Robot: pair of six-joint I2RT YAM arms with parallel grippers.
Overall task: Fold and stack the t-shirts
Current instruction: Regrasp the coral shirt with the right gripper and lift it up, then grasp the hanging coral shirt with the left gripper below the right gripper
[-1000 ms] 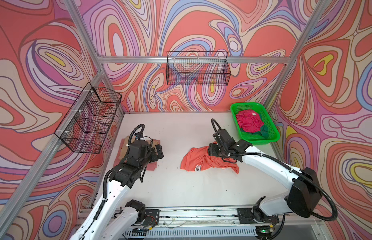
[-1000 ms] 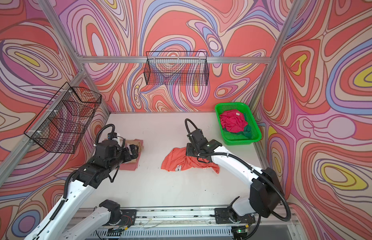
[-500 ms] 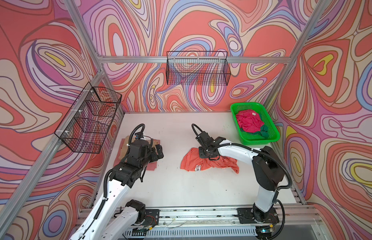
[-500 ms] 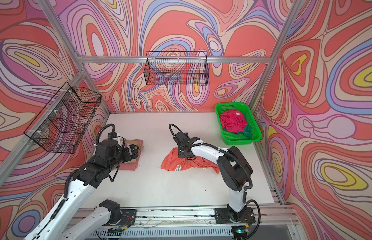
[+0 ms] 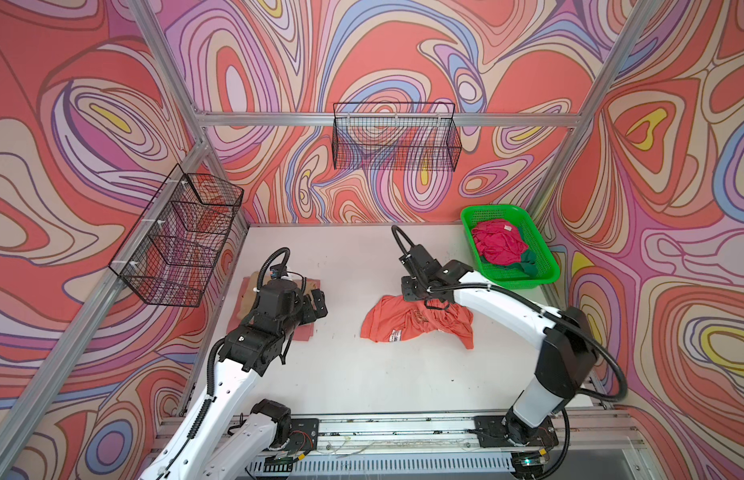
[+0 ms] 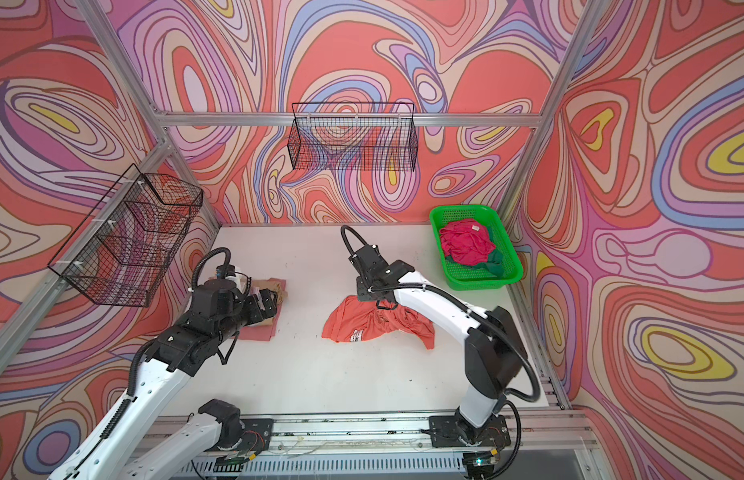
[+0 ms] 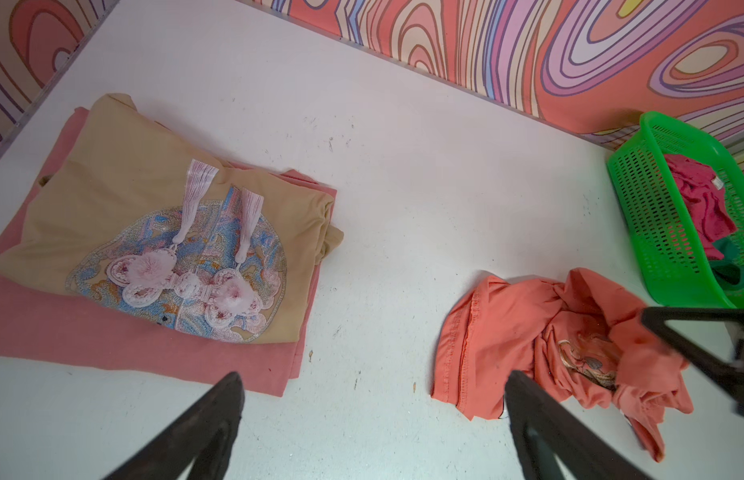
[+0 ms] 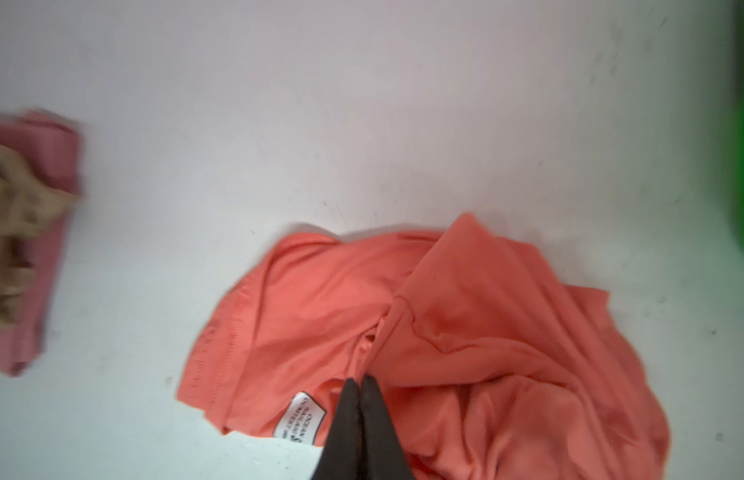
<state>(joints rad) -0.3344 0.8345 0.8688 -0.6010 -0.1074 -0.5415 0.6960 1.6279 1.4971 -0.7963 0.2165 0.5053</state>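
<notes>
Right fingers [image 8: 348, 411] pinched together on the coral-orange t-shirt [image 8: 465, 316] (a bunched fold); left fingers [image 7: 195, 432] spread wide, holding nothing.

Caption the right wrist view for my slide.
Right gripper shut on a gathered fold of the crumpled coral-orange t-shirt, white label showing, on the white table.

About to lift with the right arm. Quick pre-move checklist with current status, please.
1. Grip: right gripper jaws shut on a fold of the coral shirt: ok.
2. Layers pinched: cannot tell.
3. Free arm: left gripper jaws open, holding nothing: ok.
4. Cloth lying flat: not ok, crumpled.
5. Stack: tan shirt lies on salmon shirt: ok.
6. Clearance: green basket apart from the coral shirt: ok.
</notes>
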